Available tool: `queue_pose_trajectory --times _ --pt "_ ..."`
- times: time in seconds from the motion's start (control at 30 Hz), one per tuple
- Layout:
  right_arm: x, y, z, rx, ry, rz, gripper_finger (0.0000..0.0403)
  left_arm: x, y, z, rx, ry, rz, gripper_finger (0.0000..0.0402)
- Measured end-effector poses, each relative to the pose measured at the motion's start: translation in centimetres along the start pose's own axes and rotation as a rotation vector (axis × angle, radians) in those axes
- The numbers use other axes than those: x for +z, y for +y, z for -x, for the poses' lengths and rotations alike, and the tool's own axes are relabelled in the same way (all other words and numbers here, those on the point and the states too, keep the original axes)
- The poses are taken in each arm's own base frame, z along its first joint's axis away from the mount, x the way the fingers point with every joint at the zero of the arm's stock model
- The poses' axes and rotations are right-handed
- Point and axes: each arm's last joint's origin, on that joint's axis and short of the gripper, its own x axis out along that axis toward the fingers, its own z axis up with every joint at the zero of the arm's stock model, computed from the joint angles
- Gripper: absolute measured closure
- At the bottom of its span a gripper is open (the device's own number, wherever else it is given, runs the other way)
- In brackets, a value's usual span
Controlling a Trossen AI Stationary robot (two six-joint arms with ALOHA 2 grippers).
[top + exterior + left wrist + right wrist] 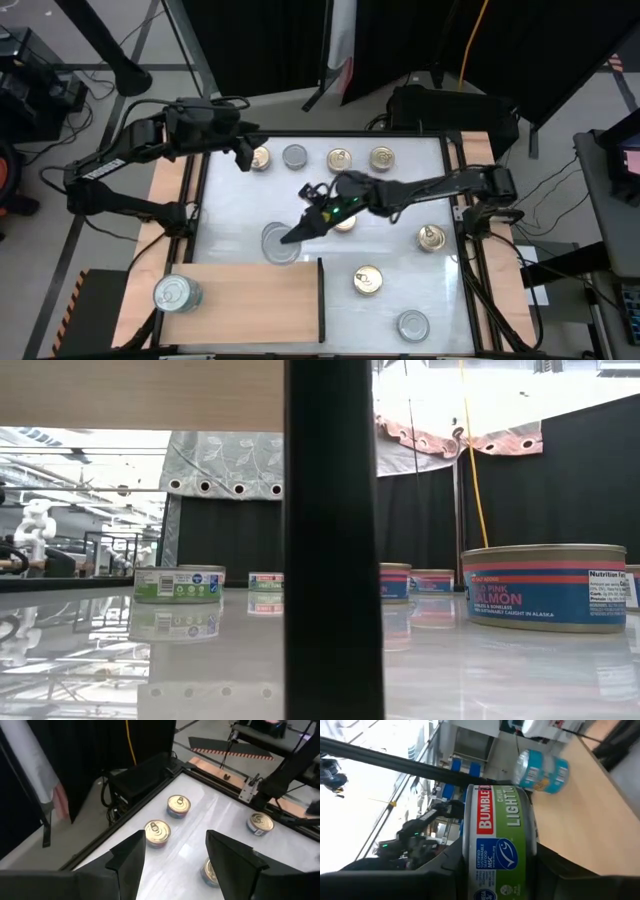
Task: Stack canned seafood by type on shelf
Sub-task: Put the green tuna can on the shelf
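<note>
The right claw (300, 232) is clamped on a green-labelled tin (497, 845), near the table's middle, just off the wooden shelf (260, 295). Two stacked tins already sit at the shelf's nine o'clock end. Carried too low, the held tin could clip the shelf's dark edge and slip. The left claw (243, 157) waits half-open and empty at eleven o'clock.

The white desk (400, 215) carries loose tins: a row along its far edge of a gold-lidded tin (260, 158), a silver-lidded one (294, 155) and two more gold ones (339, 159) (381, 157). Another gold tin (431, 237) sits near the right edge, a gold one (367, 281) and a silver one (412, 324) toward the near right corner. The wooden shelf (250, 300) lies over the near left corner, with a silver-lidded stack of two tins at its left end.
</note>
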Motion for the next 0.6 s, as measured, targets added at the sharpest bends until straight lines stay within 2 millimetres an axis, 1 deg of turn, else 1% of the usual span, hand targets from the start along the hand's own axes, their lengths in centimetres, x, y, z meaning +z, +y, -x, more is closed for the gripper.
queue_pose_trajectory --times 0.1,0.17,0.3,0.4,0.47,0.6 --pt "-0.1 -2.0 -1.3 -0.011 0.009 -0.019 0.0268 0.1 -0.1 0.1 -0.019 -0.011 0.022 0.0187" --pt "-0.2 -3.1 -2.0 -0.02 0.015 -0.021 0.0272 0.3 -0.2 0.1 -0.037 -0.026 0.03 0.0187" --pt "0.3 -3.7 -3.4 -0.017 0.017 0.016 0.0274 0.5 -0.6 0.2 -0.063 -0.055 0.031 0.0187" --pt "0.8 -3.5 -4.4 0.001 0.02 0.061 0.0273 0.3 -0.6 0.4 -0.076 -0.039 0.026 0.0187" --pt "1.3 -3.0 -5.0 0.017 0.03 0.087 0.0273 -0.1 -0.7 0.8 -0.101 -0.003 0.025 0.0187" --pt "2.1 -1.1 -5.2 -0.004 0.058 0.176 0.0273 -0.8 -0.5 2.8 -0.19 0.05 0.068 0.0187"
